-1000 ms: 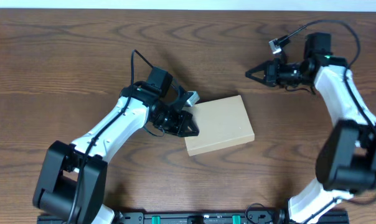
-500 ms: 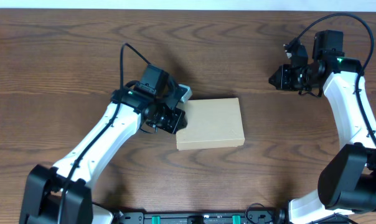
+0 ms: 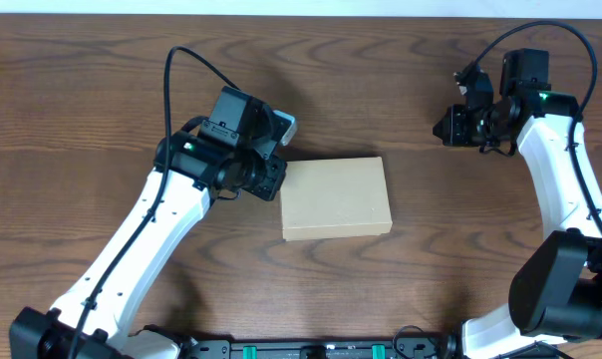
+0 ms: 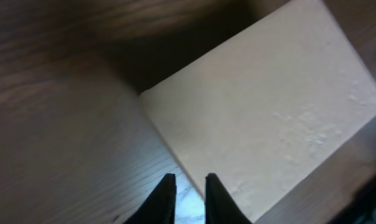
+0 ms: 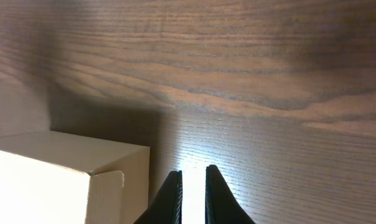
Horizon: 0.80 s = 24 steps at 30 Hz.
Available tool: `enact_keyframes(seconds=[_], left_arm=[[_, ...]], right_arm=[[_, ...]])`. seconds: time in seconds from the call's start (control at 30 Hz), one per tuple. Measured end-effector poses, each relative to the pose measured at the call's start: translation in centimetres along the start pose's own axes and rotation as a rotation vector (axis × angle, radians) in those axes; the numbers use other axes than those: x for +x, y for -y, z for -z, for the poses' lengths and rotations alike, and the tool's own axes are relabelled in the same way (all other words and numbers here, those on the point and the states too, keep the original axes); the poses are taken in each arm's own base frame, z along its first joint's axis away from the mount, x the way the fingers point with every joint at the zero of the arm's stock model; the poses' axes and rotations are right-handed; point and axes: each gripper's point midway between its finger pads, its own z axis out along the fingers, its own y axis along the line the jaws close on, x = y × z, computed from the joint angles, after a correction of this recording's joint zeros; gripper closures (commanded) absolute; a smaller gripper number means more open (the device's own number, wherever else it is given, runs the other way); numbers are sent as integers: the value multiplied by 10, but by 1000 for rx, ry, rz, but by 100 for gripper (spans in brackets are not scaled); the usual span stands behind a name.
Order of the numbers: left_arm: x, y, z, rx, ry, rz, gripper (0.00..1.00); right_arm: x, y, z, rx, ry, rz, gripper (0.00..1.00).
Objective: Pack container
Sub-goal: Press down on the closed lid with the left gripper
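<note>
The container (image 3: 336, 197) is a plain tan cardboard box lying flat mid-table with its lid down. My left gripper (image 3: 274, 182) is part open and empty, just off the box's left edge. In the left wrist view its fingertips (image 4: 188, 180) hover over that edge of the box (image 4: 269, 106). My right gripper (image 3: 441, 128) is shut and empty, well apart at the upper right. In the right wrist view its fingertips (image 5: 193, 174) are above bare wood, with the box's corner (image 5: 57, 180) at the lower left.
The dark wooden table (image 3: 102, 100) runs under everything. A black rail (image 3: 311, 349) runs along the front edge. Cables loop above both arms. No other objects show.
The box has turned from tilted to square with the table. My left gripper has drawn back up and left from its edge. My right gripper moved right, then held still.
</note>
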Motion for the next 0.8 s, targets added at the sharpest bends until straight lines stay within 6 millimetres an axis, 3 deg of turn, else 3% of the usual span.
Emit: enact_keyframes(seconds=[0.1, 0.43, 0.8], left_arm=[[3, 5, -1, -35, -13, -37, 88], [15, 62, -15, -117, -36, -275, 88], [26, 77, -22, -151, -71, -352, 88]], right_arm=[[0, 0, 0, 0, 0, 2, 94], [1, 0, 0, -1, -6, 1, 94], [4, -1, 0, -2, -17, -4, 95]])
